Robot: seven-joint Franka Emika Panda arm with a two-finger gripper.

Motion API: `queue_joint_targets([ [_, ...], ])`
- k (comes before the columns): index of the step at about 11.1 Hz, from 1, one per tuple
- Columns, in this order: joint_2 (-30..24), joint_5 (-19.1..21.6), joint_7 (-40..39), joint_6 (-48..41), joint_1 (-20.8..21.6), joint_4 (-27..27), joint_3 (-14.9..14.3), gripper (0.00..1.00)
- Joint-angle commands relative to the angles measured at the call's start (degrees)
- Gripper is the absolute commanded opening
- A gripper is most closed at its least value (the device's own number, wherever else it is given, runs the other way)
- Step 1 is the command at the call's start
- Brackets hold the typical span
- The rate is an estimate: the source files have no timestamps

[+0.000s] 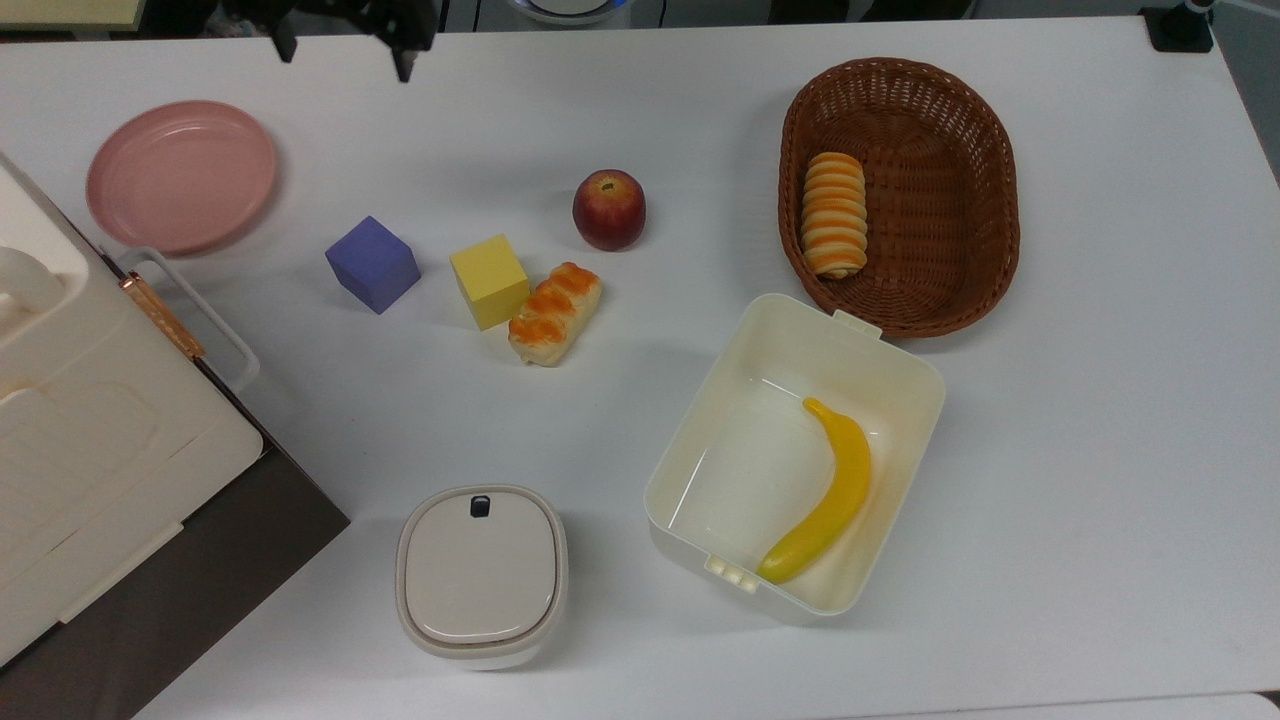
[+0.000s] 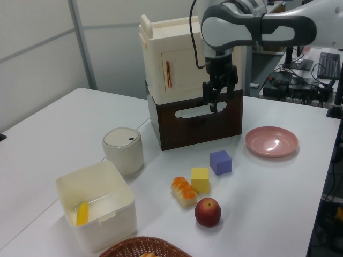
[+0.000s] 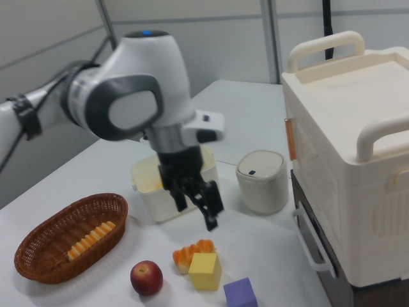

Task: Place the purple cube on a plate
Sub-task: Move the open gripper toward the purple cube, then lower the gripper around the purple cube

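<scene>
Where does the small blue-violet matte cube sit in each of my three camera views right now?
Top view: the blue-violet matte cube lies left of centre, with the yellow cube on its right.
Left view: it sits right of centre, the yellow cube at its lower left.
Right view: at the bottom edge, the yellow cube at its upper left.
Shared landmark: the yellow cube beside it.
</scene>
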Motion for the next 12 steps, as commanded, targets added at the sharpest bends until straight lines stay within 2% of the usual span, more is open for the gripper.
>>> queue_joint_targets([
  [1,3.3,0.3,6.0,4.3,-3.4,-1.1,-0.1,1.0],
  [4,4.5,0.5,11.9,8.7,-4.8,-5.4,-0.1,1.0],
  [6,6.3,3.0,19.3,15.0,-4.9,-8.6,-0.1,1.0],
  [8,9.3,3.1,23.9,18.1,-4.9,-9.0,0.1,1.0],
  [12,12.2,2.9,27.3,25.8,-4.3,-14.4,0.6,1.0],
])
